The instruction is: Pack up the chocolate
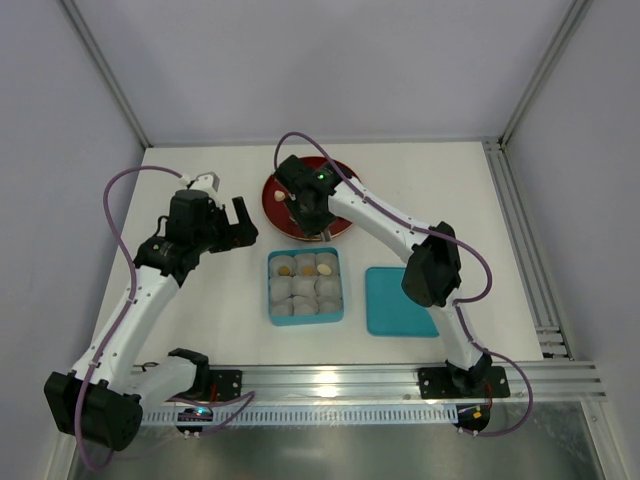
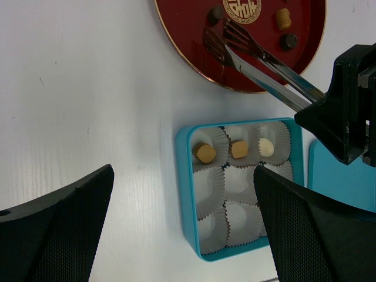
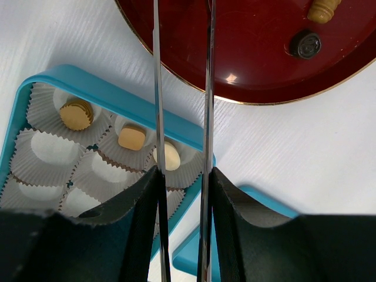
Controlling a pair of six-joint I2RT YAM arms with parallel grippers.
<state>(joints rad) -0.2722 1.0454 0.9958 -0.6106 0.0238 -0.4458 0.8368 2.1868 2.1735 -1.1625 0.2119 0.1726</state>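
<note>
Three chocolates lie in paper cups in the back row of the teal box [image 2: 185, 194]: a round tan one [image 2: 205, 153], a square tan one [image 2: 238, 149] and a cream one [image 2: 267, 147]. More chocolate lies on the red plate [image 2: 188, 35]: a dark piece [image 2: 216, 13], a tan oblong [image 2: 284, 19] and another dark piece [image 2: 288, 41]. My right gripper [image 3: 182, 176] is shut on metal tongs [image 2: 258, 61]. The tong tips hang apart over the plate with nothing between them. My left gripper [image 2: 183, 176] hovers open off the box's back-left corner.
The teal lid [image 1: 398, 300] lies flat to the right of the box [image 1: 270, 290]. Several white paper cups in the box hold nothing. The red plate [image 1: 272, 190] sits just behind the box. An aluminium rail runs along the table's near edge.
</note>
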